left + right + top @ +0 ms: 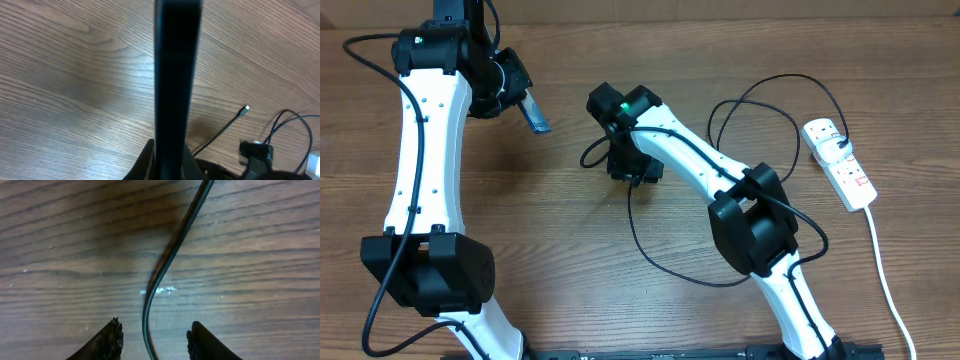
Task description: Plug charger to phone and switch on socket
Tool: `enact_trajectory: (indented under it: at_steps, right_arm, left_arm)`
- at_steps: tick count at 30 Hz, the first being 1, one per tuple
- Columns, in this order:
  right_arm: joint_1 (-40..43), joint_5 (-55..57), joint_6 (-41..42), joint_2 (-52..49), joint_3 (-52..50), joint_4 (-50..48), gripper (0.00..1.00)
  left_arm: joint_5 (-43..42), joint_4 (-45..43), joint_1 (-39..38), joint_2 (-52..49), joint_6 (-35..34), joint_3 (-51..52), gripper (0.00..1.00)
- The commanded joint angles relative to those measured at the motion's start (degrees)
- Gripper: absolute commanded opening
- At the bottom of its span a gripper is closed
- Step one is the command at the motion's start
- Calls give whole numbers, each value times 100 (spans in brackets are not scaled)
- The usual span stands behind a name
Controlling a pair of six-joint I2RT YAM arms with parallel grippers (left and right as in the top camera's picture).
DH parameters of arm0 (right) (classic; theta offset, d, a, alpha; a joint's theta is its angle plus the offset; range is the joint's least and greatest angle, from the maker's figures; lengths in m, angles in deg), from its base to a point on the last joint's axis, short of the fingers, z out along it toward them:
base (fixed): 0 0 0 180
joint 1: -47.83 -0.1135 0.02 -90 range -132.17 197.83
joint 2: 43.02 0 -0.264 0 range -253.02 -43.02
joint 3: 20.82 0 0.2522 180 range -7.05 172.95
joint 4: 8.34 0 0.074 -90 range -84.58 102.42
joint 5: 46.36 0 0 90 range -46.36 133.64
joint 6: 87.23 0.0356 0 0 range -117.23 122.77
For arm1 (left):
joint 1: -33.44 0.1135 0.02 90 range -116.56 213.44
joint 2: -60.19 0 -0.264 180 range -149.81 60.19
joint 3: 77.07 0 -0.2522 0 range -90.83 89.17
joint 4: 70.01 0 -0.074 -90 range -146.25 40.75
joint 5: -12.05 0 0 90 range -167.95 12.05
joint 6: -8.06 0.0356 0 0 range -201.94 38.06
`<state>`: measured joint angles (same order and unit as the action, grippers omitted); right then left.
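Black charger point(167, 262) between parted right gripper point(155, 326) — wrist pointing down.

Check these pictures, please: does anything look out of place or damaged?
Nothing looks damaged or spilled. Only the phone is unusual: the left gripper holds it tilted above the table, and the charger lies in loose loops.

Wood-grain table point(260, 255), matt, faint sheen under the charger point(172, 255). That charger: smooth glossy black jacket. My right fingertips point(107, 342) beside it: matt black, rough-edged. Dark smooth edge on the phone point(175, 75). Smooth white plastic socket point(840, 165).
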<state>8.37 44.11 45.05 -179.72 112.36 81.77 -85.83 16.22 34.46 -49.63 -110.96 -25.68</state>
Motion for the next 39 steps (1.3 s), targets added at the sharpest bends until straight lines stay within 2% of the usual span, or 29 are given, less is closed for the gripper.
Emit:
enact_trajectory:
  at_steps: [1, 6, 13, 17, 19, 24, 31, 39]
  right_arm:
    - [-37, 68, 105, -92, -63, -81, 42]
    - [-90, -90, 105, -92, -468, -402, 41]
    - [-114, -205, 120, -92, -866, -728, 29]
    - [-114, -210, 120, -92, -868, -654, 9]
    - [-114, -212, 120, -92, -868, -518, 4]
    - [-114, -234, 24, -90, -868, 85, 4]
    - [-142, -459, -756, -55, -874, 1204, 4]
    - [-326, -256, -828, 334, -1016, 1886, 4]
  left_arm:
    - [-90, -37, 24, 44, -55, -85, 4]
    - [-267, -48, 24, 44, -31, -85, 4]
    - [-267, -48, 24, 44, -11, -85, 4]
    - [-267, -48, 24, 44, -11, -85, 4]
    - [-269, -50, 24, 44, -11, -85, 4]
    - [-269, -52, 24, 44, -13, -85, 4]
    - [-269, -48, 24, 44, -13, -85, 4]
    - [-267, -52, 24, 44, -11, -85, 4]
